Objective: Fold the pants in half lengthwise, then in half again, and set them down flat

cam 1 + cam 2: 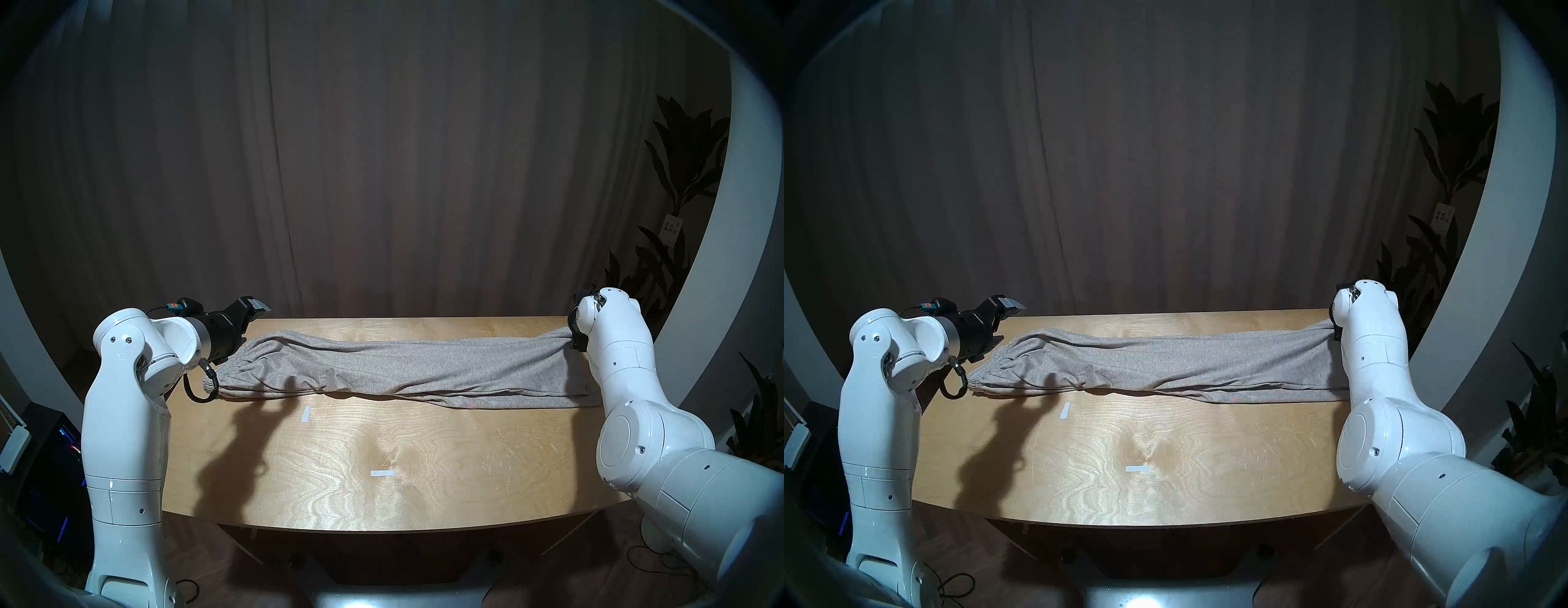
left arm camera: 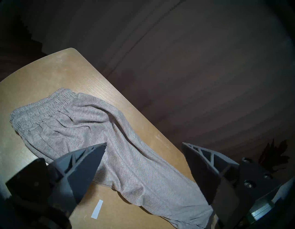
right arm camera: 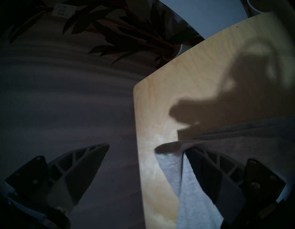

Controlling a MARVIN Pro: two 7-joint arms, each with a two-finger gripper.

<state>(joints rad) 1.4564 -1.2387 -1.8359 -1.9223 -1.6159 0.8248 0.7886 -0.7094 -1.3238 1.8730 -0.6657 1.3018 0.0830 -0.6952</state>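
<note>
While the pale wooden table (image 1: 382, 467) carries them lengthwise along its far half, the light grey knit pants (image 1: 403, 369) lie folded, waistband leftward. The left gripper (image 2: 143, 146) hovers spread above them; the right gripper (image 3: 146, 148) gapes, 1 finger (image 3: 207, 172) against the hem.

Pants (image 1: 403, 369): light heather grey, fine ribbed stripe in the knit, visible in left wrist view. Table (image 1: 382, 488): pale blond wood, wavy grain, two small white tape strips (image 1: 305, 414) centre frame. Curtain (image 1: 382, 148), upper frame: dark brown-grey. Arms (image 1: 123, 424): glossy white. Gripper fingers (image 2: 83, 167): dark grey. Plant (image 1: 687, 170), right edge: dark green.
</note>
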